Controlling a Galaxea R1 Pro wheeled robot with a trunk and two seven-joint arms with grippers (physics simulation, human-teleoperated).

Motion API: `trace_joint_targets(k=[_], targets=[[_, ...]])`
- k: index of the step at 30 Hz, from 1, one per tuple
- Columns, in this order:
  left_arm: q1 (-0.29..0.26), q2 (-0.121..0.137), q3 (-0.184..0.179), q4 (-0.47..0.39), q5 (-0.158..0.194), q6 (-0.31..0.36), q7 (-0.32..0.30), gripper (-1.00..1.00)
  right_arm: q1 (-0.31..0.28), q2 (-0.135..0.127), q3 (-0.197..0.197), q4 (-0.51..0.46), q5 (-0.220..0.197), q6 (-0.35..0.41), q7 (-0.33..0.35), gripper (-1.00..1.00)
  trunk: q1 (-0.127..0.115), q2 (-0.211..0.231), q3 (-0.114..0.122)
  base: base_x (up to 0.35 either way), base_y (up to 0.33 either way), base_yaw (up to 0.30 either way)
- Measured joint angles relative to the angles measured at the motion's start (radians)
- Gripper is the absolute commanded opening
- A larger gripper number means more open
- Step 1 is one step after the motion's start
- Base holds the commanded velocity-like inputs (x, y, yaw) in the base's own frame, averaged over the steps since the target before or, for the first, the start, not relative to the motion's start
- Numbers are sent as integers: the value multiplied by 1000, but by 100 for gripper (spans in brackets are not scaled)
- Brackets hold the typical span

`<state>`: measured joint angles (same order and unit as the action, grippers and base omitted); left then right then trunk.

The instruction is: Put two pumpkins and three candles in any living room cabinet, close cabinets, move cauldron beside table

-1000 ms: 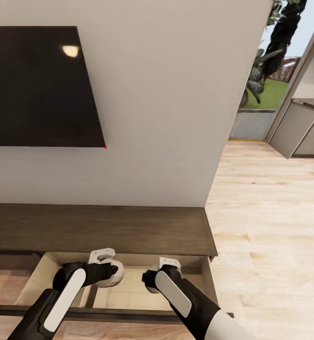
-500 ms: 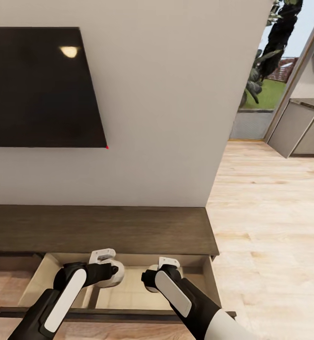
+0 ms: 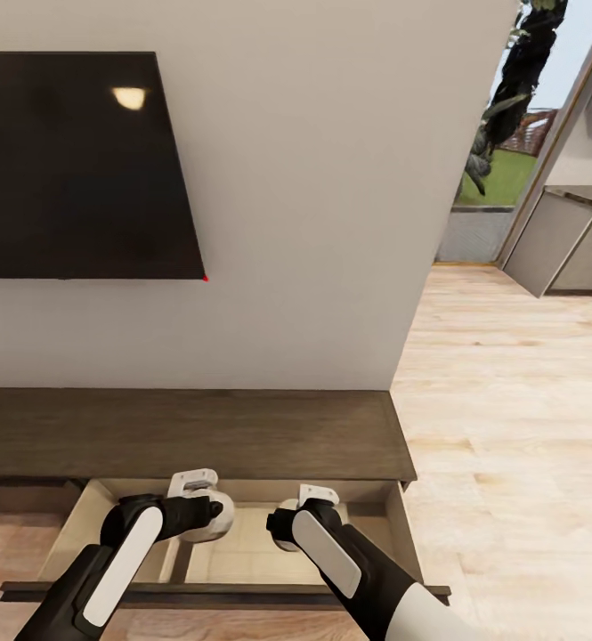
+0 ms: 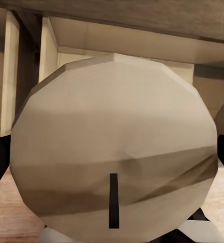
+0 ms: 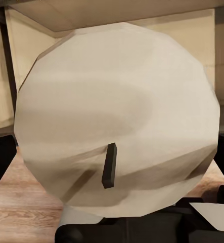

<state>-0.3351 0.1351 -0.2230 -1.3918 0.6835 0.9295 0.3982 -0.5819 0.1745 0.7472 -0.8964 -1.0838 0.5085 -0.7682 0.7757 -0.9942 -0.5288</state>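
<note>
Both arms hang over the open cabinet drawer (image 3: 233, 556). Left gripper (image 3: 208, 516) jaws hold one candle (image 4: 114, 167), right gripper (image 3: 287, 525) jaws hold another (image 5: 117, 147). Lower each well inside the beige walls, keep them upright and apart, then release.

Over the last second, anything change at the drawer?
Barely. The head view drifted a little, so the TV and the cabinet shifted together in frame: camera, not things. The left gripper and right gripper each hold a candle over the open drawer, as before.
</note>
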Motion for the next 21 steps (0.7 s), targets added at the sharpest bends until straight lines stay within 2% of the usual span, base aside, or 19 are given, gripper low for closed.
trace_joint_targets(k=[8,21], targets=[[0,0,-2,0,1,-1,-1,-100,0,0,0,0,0,0,0,-100,0,0,3,64,4,-108],[0,0,4,-1,-2,0,0,-100,0,0,0,0,0,0,0,-100,0,0,4,1,21,-7]])
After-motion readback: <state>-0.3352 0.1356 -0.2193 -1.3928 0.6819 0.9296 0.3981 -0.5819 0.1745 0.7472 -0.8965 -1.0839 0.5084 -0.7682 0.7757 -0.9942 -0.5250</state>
